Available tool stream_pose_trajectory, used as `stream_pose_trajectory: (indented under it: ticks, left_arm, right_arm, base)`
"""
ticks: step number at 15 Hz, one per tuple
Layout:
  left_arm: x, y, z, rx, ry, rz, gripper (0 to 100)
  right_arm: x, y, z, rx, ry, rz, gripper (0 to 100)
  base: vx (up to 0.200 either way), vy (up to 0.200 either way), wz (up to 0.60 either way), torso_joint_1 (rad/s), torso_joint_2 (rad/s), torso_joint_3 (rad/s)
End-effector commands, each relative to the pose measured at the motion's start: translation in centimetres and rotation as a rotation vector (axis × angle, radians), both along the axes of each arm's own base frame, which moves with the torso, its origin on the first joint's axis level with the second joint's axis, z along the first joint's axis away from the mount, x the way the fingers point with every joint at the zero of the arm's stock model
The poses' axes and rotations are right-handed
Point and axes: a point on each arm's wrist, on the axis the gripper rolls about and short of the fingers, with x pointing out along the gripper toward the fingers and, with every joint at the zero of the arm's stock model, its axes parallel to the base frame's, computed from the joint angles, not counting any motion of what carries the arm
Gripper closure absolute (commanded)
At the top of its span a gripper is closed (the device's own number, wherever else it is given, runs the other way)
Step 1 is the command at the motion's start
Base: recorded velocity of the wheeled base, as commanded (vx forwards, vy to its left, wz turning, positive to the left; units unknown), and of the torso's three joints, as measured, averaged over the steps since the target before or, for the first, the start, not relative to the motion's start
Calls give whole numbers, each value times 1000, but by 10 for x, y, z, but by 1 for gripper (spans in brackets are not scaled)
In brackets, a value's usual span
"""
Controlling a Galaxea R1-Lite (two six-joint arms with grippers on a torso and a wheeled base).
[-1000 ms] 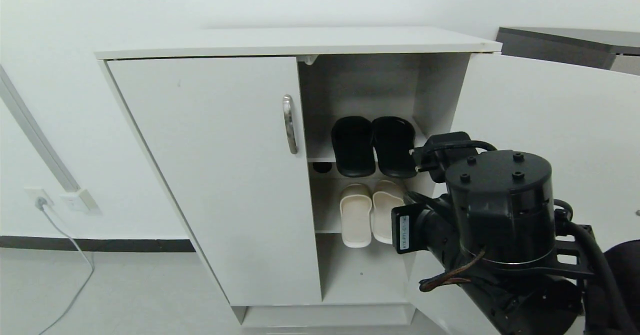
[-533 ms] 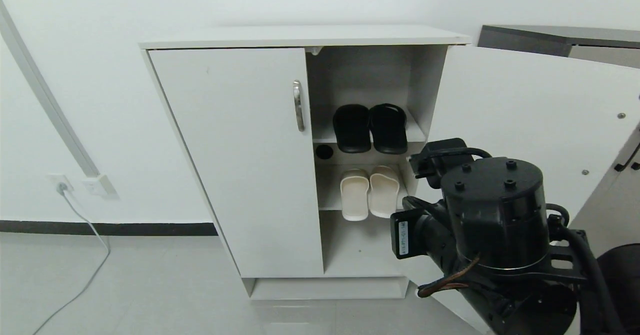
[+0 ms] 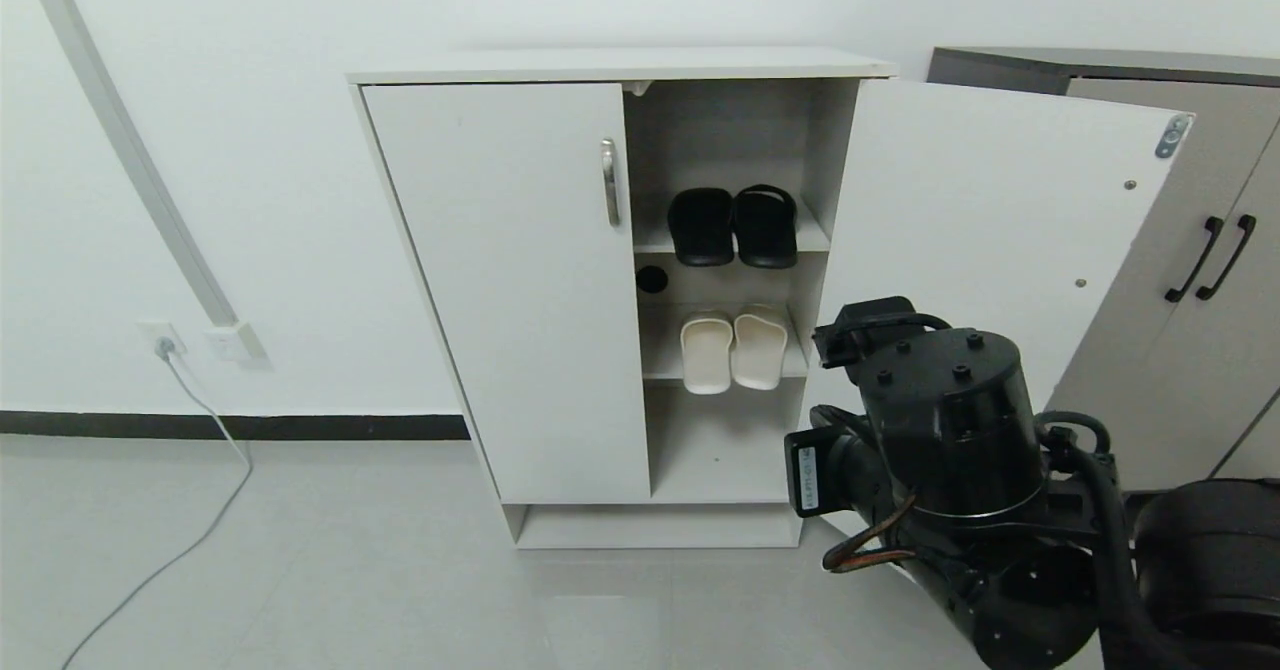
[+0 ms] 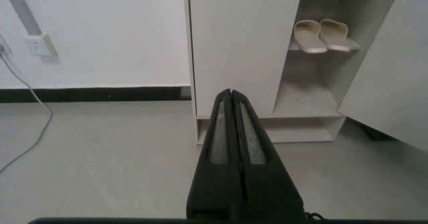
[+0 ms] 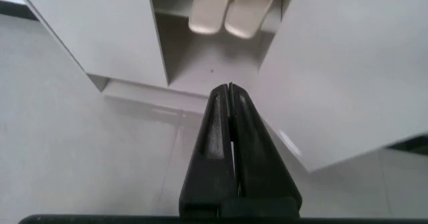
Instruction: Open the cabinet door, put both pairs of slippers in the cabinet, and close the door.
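1. Right hand (image 5: 230, 90) is clenched on nothing; left hand (image 4: 231, 93) too.
2. Open door (image 3: 990, 220) stands upright at 1 o'clock from the right arm, which is the nearer arm.
3. Black slippers (image 3: 733, 227) and white slippers (image 3: 733, 350) lie on shelves inside the cabinet (image 3: 620, 65), at 11 o'clock.
4. The door's free edge is near the grey cupboard (image 3: 1200, 350) at 3 o'clock; I think little room is behind it.

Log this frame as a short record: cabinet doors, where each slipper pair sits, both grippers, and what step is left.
cabinet: white, left door shut, right door swung open
black slippers: side by side on upper shelf
white slippers: side by side on middle shelf
left gripper: shut, empty
right gripper: shut, empty, beside the open door
left to do: close the right door
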Motion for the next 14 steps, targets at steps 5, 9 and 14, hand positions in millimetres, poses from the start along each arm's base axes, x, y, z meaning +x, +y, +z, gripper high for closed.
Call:
stream_pose_trajectory:
  ticks: [5, 9, 14]
  left_arm:
    - [0, 0, 0, 0, 1, 1, 100]
    - [0, 0, 0, 0, 1, -1, 100]
    - [0, 0, 0, 1, 1, -1, 100]
  right_arm:
    - [3, 0, -7, -23, 13, -5, 100]
    - [3, 1, -8, -27, 16, -3, 100]
    - [5, 2, -12, -37, 23, -6, 100]
  base:
    - [0, 0, 0, 0, 0, 0]
    - [0, 0, 0, 0, 0, 0]
    - [0, 0, 0, 0, 0, 0]
